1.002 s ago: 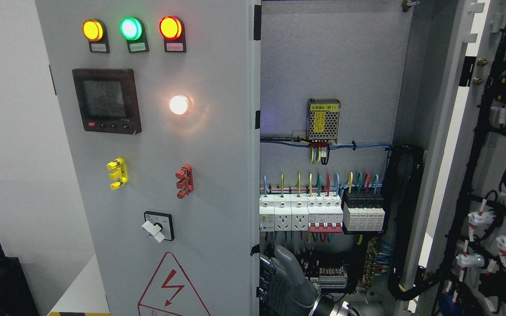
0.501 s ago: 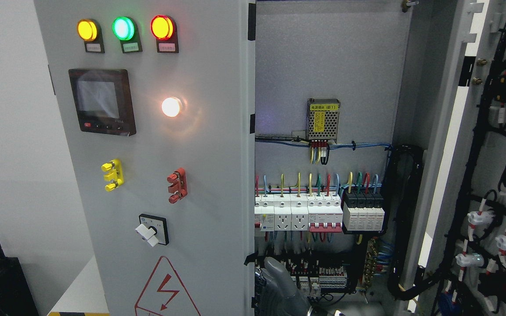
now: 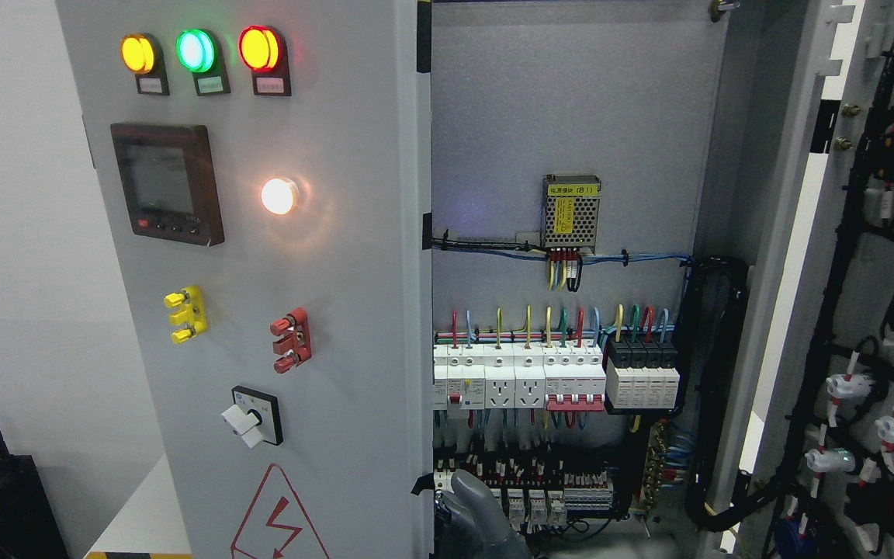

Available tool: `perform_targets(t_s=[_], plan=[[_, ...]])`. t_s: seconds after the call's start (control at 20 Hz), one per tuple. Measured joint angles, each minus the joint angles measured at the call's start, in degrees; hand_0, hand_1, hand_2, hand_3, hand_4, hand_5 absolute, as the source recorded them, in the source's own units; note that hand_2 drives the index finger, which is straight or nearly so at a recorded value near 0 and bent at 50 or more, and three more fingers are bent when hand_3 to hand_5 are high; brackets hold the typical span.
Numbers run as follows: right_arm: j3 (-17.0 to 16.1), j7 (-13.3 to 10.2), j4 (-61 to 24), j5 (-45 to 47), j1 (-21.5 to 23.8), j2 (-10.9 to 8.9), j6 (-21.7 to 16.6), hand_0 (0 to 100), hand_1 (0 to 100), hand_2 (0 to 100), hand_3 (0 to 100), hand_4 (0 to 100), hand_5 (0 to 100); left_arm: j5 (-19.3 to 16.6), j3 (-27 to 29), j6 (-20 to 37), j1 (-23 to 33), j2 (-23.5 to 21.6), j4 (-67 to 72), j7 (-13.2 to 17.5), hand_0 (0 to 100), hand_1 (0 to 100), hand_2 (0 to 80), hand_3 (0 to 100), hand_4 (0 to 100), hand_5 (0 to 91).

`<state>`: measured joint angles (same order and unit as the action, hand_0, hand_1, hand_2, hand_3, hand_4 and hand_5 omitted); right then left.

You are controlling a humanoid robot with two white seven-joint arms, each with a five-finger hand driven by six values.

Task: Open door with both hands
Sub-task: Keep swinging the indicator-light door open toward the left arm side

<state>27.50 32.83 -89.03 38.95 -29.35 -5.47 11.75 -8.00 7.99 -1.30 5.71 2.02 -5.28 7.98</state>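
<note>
The grey metal cabinet door (image 3: 261,310) with lamps, meter and warning triangle fills nine o'clock, swung open. At six o'clock a grey robot hand (image 3: 474,508) touches its free edge; grip and side cannot be told. Wired breakers (image 3: 556,376) sit at three o'clock.

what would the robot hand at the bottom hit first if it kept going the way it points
Probably the lower terminal row just above the robot hand, whose visible finger points up; depth is unclear, so it may pass in front.
</note>
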Motion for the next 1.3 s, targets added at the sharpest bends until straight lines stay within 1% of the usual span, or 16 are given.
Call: perform_targets(t_s=[0.35, 0.65, 0.95, 1.1, 1.3], plan=[[1.99, 0.01, -1.97, 1.17, 0.81, 0.34, 0.0, 0, 0, 0, 0, 0, 0, 0.0, -0.02, 0.0, 0.0, 0.0, 0.01, 0.0, 0, 0, 0.0, 0, 3, 0.0], [4.53, 0.01, -3.58, 1.6, 1.19, 0.65, 0.0, 0, 0, 0, 0, 0, 0, 0.0, -0.03, 0.0, 0.0, 0.0, 0.02, 0.0, 0, 0, 0.0, 0, 3, 0.0], [7.23, 2.37, -5.0, 1.76, 1.34, 1.25, -0.11, 0, 0, 0, 0, 0, 0, 0.0, -0.04, 0.0, 0.0, 0.0, 0.05, 0.0, 0, 0, 0.0, 0, 3, 0.0], [8.46, 2.56, -5.54, 1.78, 1.4, 1.63, -0.11, 0, 0, 0, 0, 0, 0, 0.0, -0.04, 0.0, 0.0, 0.0, 0.09, 0.0, 0, 0, 0.0, 0, 3, 0.0], [10.28, 2.59, -6.01, 1.74, 1.43, 2.72, -0.09, 0, 0, 0, 0, 0, 0, 0.01, -0.05, 0.0, 0.0, 0.0, 0.15, 0.0, 0, 0, 0.0, 0, 3, 0.0]])
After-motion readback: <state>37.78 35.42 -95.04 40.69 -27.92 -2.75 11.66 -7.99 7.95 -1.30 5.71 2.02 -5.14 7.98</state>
